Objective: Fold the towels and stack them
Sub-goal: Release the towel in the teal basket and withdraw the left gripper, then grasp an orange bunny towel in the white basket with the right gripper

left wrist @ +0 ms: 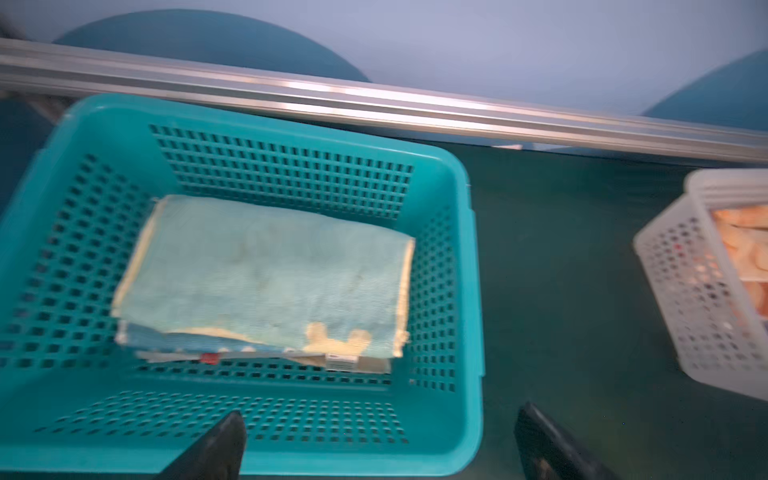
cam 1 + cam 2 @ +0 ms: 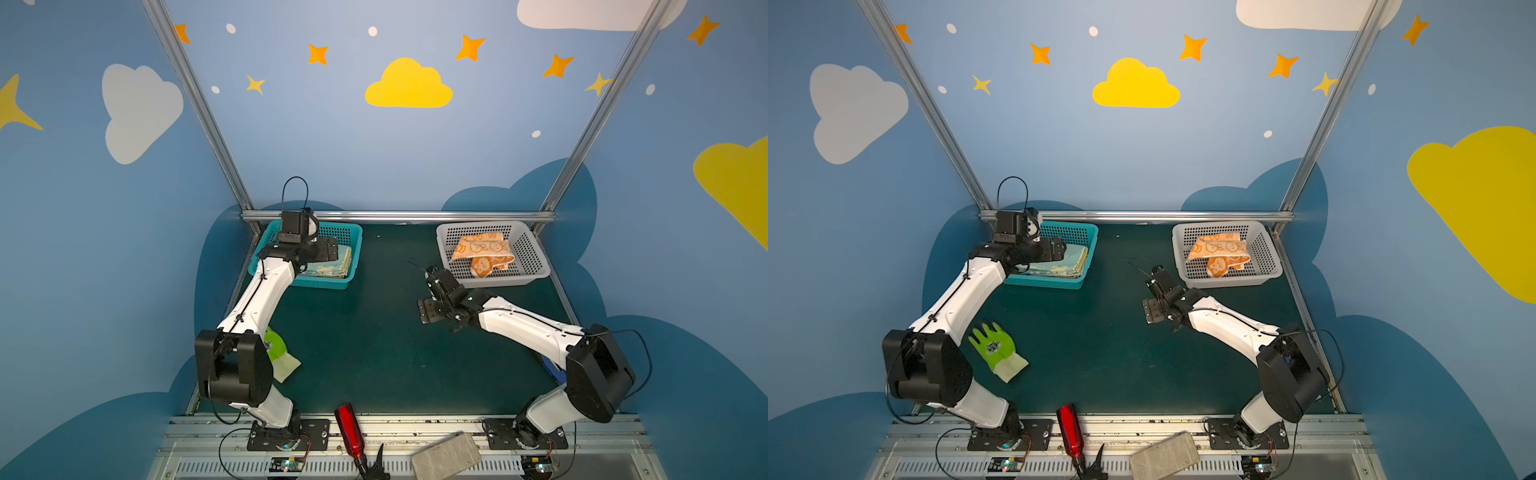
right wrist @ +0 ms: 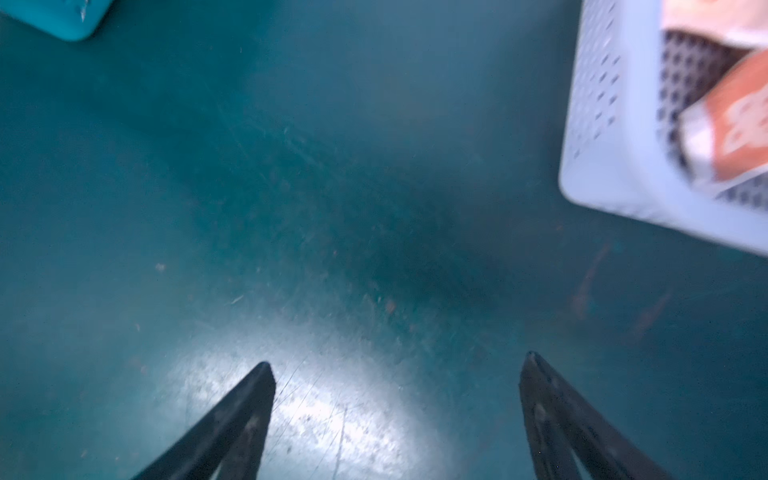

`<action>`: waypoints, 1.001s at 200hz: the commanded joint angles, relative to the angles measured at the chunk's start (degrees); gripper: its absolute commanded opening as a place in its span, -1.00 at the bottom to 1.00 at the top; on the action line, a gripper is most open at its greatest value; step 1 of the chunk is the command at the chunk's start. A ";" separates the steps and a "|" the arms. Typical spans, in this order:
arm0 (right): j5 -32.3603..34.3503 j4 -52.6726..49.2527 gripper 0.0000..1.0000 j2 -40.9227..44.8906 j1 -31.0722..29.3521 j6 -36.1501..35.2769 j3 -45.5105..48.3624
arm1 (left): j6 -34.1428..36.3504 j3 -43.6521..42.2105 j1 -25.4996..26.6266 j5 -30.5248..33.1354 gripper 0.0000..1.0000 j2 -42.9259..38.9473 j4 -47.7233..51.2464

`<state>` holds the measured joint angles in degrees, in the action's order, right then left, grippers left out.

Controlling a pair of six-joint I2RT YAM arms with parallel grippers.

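Two orange-patterned towels point(image 2: 484, 253) lie loose in the white basket point(image 2: 536, 257) far right; the folded stack point(image 1: 266, 270) sits in the teal basket point(image 1: 469, 291) far left. My left gripper point(image 1: 380, 415) and right gripper point(image 3: 397, 365) are both spread, holding nothing. Reaching in, I could snag the basket wall or pinch both towels together. The stack's lower layers are blurred and mostly hidden

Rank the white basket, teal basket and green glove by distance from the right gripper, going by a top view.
From the right gripper:
1. white basket, just behind it, to the right.
2. teal basket, back left.
3. green glove, front left.
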<state>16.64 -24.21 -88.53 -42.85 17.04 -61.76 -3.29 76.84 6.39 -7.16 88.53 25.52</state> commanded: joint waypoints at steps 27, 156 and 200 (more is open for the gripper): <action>1.98 -3.11 0.76 -0.41 5.41 -1.57 -5.60 | -2.25 -10.27 11.81 -4.17 1.00 -5.71 -10.76; -7.52 -0.27 0.76 -23.88 31.55 -3.30 -29.72 | -2.50 -15.37 28.05 -0.55 0.99 -1.96 -13.19; -7.29 -0.88 0.76 -34.07 33.47 -5.10 -40.35 | -2.82 -16.75 28.32 0.60 1.00 -1.53 -12.93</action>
<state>10.04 -24.32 -119.24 -9.67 12.91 -96.84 -5.43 60.69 34.52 -8.14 86.21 12.64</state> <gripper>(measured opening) 0.879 0.997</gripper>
